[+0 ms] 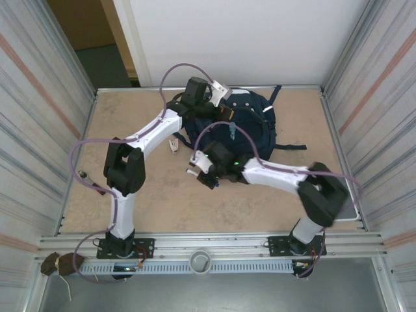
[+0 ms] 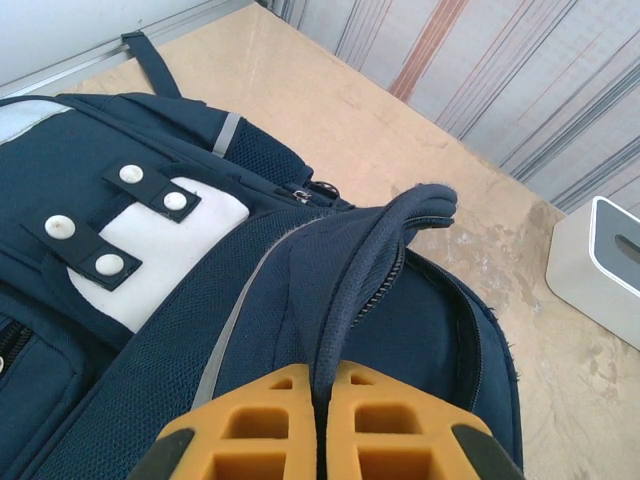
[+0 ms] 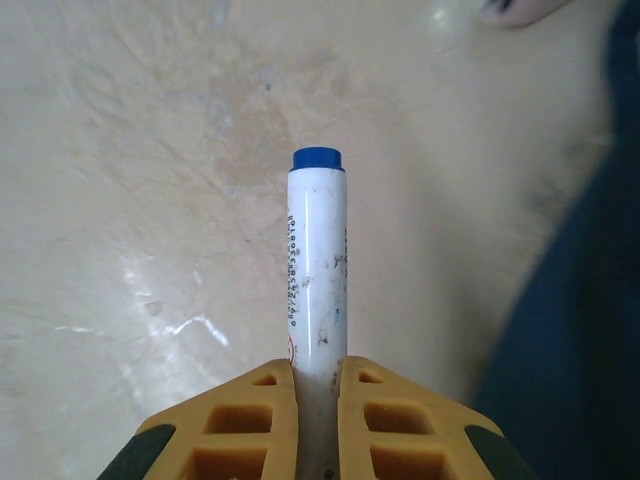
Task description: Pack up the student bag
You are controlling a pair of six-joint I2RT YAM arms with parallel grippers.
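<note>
The navy student bag (image 1: 257, 123) lies at the back middle of the table, its white label patches (image 2: 165, 245) facing up. My left gripper (image 2: 322, 385) is shut on the raised zipper edge of the bag's opening (image 2: 375, 260), holding the flap up over the bag's left side (image 1: 221, 107). My right gripper (image 3: 318, 375) is shut on a white marker with a blue cap (image 3: 318, 270). It holds the marker above bare table just in front of the bag (image 1: 203, 172), with the cap pointing away from the fingers.
A small pale object (image 1: 173, 144) lies on the table left of the bag. A white box (image 2: 600, 265) stands near the right wall. Striped walls close in the left and right sides, and dark bag straps (image 1: 289, 147) trail to the right.
</note>
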